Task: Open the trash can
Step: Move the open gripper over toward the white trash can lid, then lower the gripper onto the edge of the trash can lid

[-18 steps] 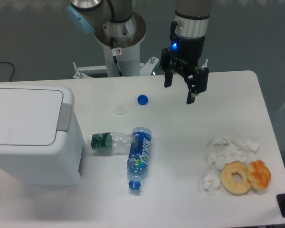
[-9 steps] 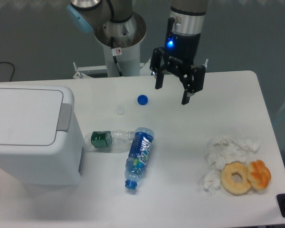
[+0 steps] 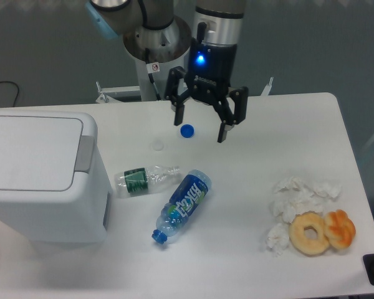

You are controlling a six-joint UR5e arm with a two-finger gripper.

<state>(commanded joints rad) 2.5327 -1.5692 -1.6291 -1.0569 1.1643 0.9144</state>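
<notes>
The trash can (image 3: 40, 180) is a large white boxy bin at the left of the table, its flat lid (image 3: 28, 152) down and its grey push tab (image 3: 84, 154) on the right edge. My gripper (image 3: 201, 128) hangs open and empty above the back middle of the table, well to the right of the bin, with a blue light lit on its wrist. Its fingertips straddle the air just over a blue bottle cap (image 3: 187, 131).
A clear bottle with a green label (image 3: 143, 180) and a blue-labelled bottle (image 3: 182, 206) lie right of the bin. A white cap (image 3: 158, 145) lies near the blue one. Crumpled tissues (image 3: 296, 199), a bagel (image 3: 310, 233) and an orange pastry (image 3: 340, 228) lie at the right front.
My gripper has moved left across the back of the table, toward the bin. The blue-labelled bottle has rolled and turned, its capped end swinging left; the clear bottle has shifted slightly.
</notes>
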